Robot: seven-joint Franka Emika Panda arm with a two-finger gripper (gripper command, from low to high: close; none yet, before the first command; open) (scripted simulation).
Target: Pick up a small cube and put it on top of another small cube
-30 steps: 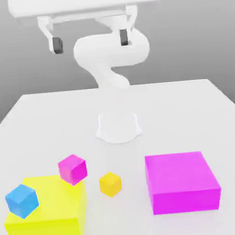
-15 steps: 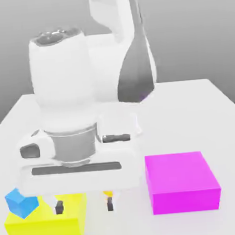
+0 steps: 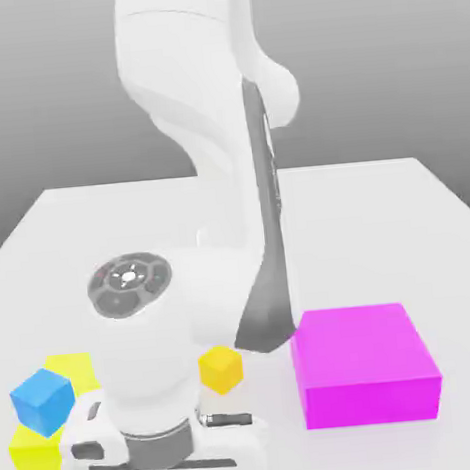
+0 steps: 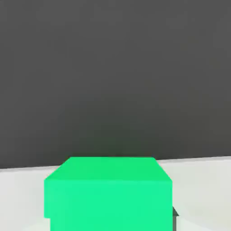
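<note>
The gripper point(image 4: 110, 225) is almost fully closed on the green cube point(image 4: 108, 191), close before the hand camera, low above the white table point(image 3: 378, 216); the cube looks rigid, light, with smooth faces that may slip; hold 2 opposite flat sides, centered; yellow cube point(image 3: 221, 368) sits at 9 o'clock of the magenta block point(image 3: 366, 363)

**Camera positions: two views**

Exterior view: raised, looks down and across the white table point(image 3: 396, 195) toward a grey backdrop. The arm point(image 3: 212, 161) leans toward the lens, its wrist housing very near. A magenta block point(image 3: 366, 363) lies to the exterior view's right, a blue cube point(image 3: 41, 399) on a yellow block point(image 3: 37, 452) to its left.

Hand view: low, looking down, very close above the green cube point(image 4: 108, 194), with a dark floor past the table's edge.

Shared: the white table surface.
</note>
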